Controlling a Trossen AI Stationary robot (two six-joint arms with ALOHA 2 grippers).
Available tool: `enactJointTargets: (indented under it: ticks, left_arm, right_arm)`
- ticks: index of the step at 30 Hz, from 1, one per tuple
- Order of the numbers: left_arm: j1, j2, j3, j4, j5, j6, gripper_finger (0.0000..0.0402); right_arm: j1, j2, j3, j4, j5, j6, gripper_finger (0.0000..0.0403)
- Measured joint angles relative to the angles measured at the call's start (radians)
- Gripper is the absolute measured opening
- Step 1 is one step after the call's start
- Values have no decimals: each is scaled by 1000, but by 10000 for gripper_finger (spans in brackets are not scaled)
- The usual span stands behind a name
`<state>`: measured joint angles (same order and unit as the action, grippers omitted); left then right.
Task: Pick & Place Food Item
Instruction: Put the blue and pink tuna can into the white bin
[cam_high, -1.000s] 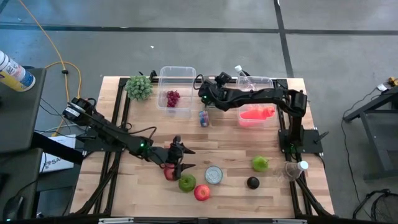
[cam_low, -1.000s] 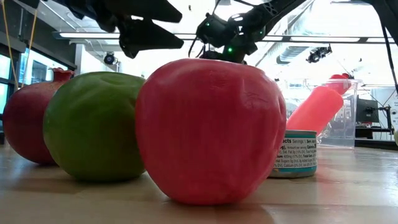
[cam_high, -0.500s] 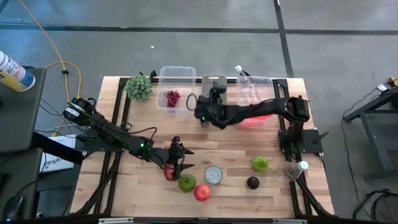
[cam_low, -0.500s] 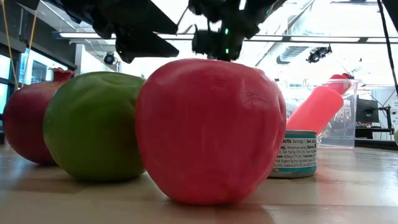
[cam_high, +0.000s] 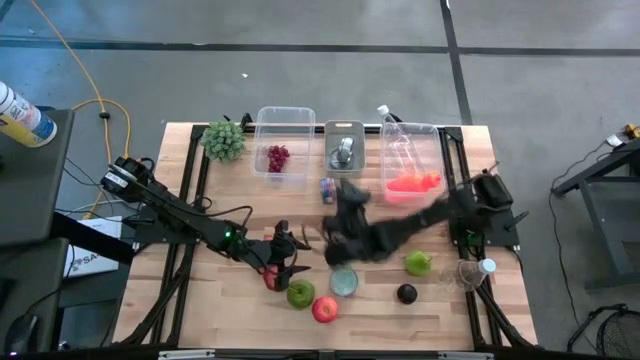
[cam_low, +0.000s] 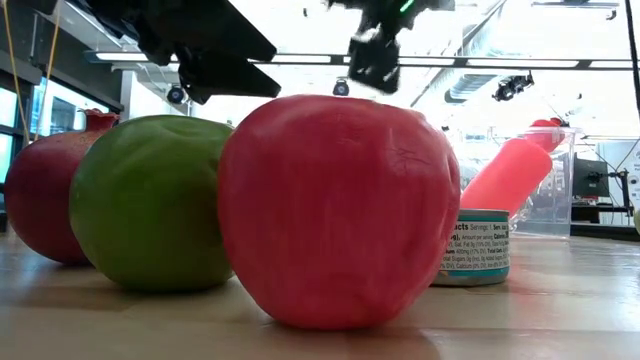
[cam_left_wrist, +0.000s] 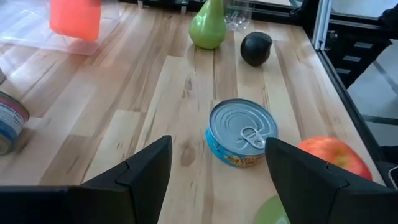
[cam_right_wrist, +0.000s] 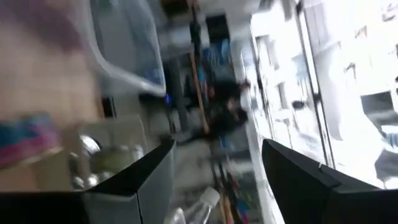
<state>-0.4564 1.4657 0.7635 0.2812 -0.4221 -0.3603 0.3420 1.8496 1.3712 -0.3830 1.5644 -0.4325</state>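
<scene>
Wooden counter (cam_high: 230, 200) carries most of the food along its near edge: a pomegranate (cam_high: 272, 279), a green apple (cam_high: 300, 294), a red apple (cam_high: 325, 310) and a tin can (cam_high: 344, 282), with a pear (cam_high: 418, 263) and a dark round fruit (cam_high: 406, 293) further right. At the far edge stand three bins — one with grapes (cam_high: 277, 157), a small middle bin (cam_high: 344, 146) with a metallic item, and a third with a red-orange item (cam_high: 411, 183).

What changed: a second ago the right arm stretched across the far edge by the bins; now the right tool (cam_high: 345, 240) has swung down toward the near edge and hangs above the counter just behind the tin can, in motion and blurred. Its fingers stand apart with nothing between them. With the arm gone, the middle bin shows in full. That reads as one delivery finished and the arm coming back for another item, likely the can or a neighbour.

The left tool (cam_high: 287, 262) has stayed put over the pomegranate and green apple, fingers apart and empty — its wrist camera looks between them at the can.
</scene>
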Motion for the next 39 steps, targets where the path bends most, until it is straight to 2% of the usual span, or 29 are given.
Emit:
enactJointTargets:
  ticks: [7, 9, 14, 16, 20, 26, 32, 36, 39]
  left_arm:
    - [1, 0, 0, -19, 4, 1, 247]
    - [0, 0, 0, -19, 7, 12, 247]
    - [0, 0, 0, -12, 8, 54, 247]
    - [1, 0, 0, -9, 8, 56, 247]
    - [10, 0, 0, 11, 8, 56, 247]
    - [9, 0, 0, 50, 8, 75, 247]
    - [7, 0, 0, 47, 8, 74, 247]
    - [-2, 0, 0, 37, 8, 74, 247]
    - [-6, 0, 0, 36, 8, 74, 247]
  right_arm:
    - [236, -69, 3, -420, 6, 562, 228]
    - [322, -96, -1, -544, -28, 708, 228]
    - [501, -154, 1, -662, -155, 1000, 228]
    - [566, -178, 1, -683, -173, 1075, 228]
    - [683, -204, 1, -712, -185, 1149, 228]
    - [789, -215, 1, -722, -203, 1112, 228]
    - [838, -216, 1, -737, -225, 1190, 228]
    - [849, -215, 1, -736, -343, 1199, 228]
    - [848, -215, 1, -735, -348, 1220, 228]
